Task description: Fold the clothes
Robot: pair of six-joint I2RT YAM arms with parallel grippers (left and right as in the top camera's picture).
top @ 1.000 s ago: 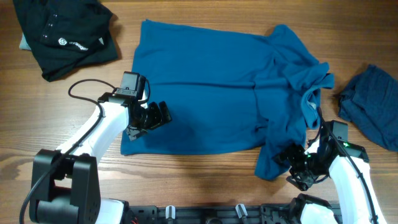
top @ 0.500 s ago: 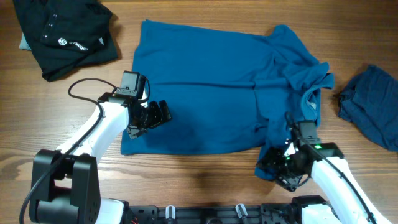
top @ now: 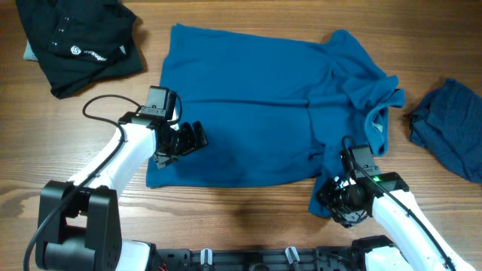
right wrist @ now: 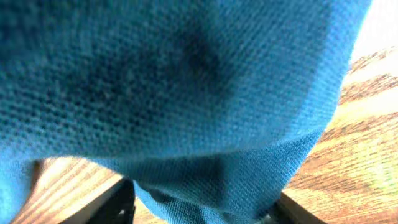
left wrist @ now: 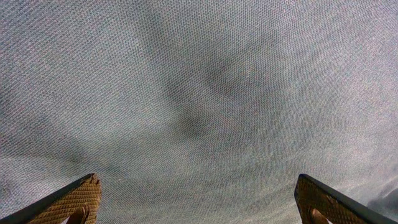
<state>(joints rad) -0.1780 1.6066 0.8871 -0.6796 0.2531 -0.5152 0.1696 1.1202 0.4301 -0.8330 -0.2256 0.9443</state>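
At about 10 o'clock of the overhead view a black garment [top: 79, 41] lies folded in a flat packet.

The left pincer [top: 194, 138] sits over the 8 o'clock edge of the mid-blue T-shirt [top: 256, 113]. Its jaws are spread as wide as they go. In the wrist view its fingertips [left wrist: 78, 200] show only at the bottom corners, with nothing but flat knit between them. It has hold of nothing.

The T-shirt fills the middle of the desk [top: 248, 218], reaching from 9 o'clock across to 3 o'clock. Its left and centre lie smooth and flat. Its right side is rumpled, with the collar [top: 376, 124] and a sleeve bunched near 3 o'clock and a flap trailing toward 5 o'clock. No clean fold shows anywhere on it.

The right pincer [top: 337, 202] is at that 5 o'clock flap. In its wrist view a hanging edge of blue fabric drops between the two dark fingers [right wrist: 118, 202]. The jaws stand part-way apart around the cloth, and I cannot tell whether they grip it yet.

At 3 o'clock, well apart from the shirt, the darker blue garment [top: 452, 128] lies crumpled.

By my reading the task is partly done. The shirt is spread but not squared, and every fold on it remains to be made.
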